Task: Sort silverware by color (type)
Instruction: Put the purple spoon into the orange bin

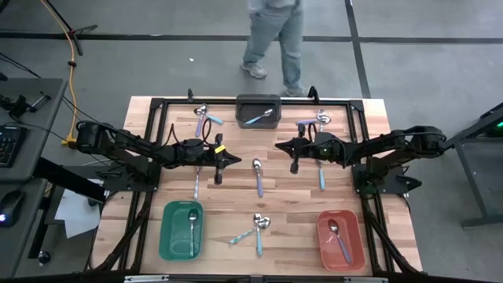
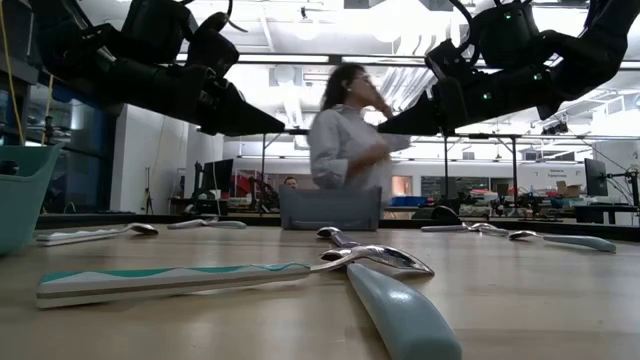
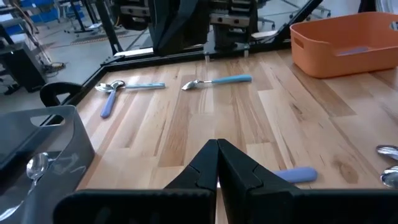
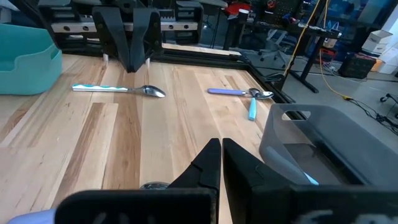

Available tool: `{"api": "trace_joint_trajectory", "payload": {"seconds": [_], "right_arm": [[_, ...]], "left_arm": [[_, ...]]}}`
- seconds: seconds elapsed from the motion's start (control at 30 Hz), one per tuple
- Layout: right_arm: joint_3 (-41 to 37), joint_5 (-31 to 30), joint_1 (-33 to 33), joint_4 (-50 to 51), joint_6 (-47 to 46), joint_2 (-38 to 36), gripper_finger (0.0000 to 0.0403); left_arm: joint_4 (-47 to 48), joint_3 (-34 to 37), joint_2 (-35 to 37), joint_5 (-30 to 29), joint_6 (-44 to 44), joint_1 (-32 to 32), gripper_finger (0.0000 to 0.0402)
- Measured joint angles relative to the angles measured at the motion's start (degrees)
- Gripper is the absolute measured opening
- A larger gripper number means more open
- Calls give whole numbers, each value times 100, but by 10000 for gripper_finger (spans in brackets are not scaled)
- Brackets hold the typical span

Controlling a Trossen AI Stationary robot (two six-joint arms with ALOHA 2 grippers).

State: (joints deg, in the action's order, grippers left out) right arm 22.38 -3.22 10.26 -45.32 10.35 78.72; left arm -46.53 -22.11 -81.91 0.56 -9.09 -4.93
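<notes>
Small spoons with coloured handles lie flat on the wooden table. A purple-handled spoon (image 1: 258, 178) sits at the centre, between and just near of both grippers. A teal one (image 1: 196, 182) lies under the left arm, a light blue one (image 1: 321, 174) under the right arm. Pairs lie at the far left (image 1: 204, 117), at the far right (image 1: 314, 120) and crossed at the near centre (image 1: 255, 228). My left gripper (image 1: 236, 159) (image 3: 217, 146) and right gripper (image 1: 278, 146) (image 4: 221, 144) face each other above the table, both shut and empty.
A grey bin (image 1: 258, 101) at the far edge holds a light blue spoon. A green bin (image 1: 167, 236) at the near left holds a teal one, and an orange bin (image 1: 355, 244) at the near right a purple one. A person (image 1: 275, 39) stands beyond the far edge.
</notes>
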Motion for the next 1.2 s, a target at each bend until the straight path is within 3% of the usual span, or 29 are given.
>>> {"api": "trace_joint_trajectory", "payload": {"seconds": [0.27,0.6,0.83,1.2], "right_arm": [[384,-5,-42,163,-2,2,0],[1315,-51,-280,2147,-410,2,0],[1948,-1192,-664,3478,-605,2,1],[2115,-2133,-1435,4556,-1464,2,1]], "left_arm": [[-40,210,-3,0,-105,0,0],[-1441,1136,-6,-18,-152,-35,0],[-1649,1281,-4,-17,-121,-35,0],[-1641,1281,-4,-17,-101,-35,0]]}}
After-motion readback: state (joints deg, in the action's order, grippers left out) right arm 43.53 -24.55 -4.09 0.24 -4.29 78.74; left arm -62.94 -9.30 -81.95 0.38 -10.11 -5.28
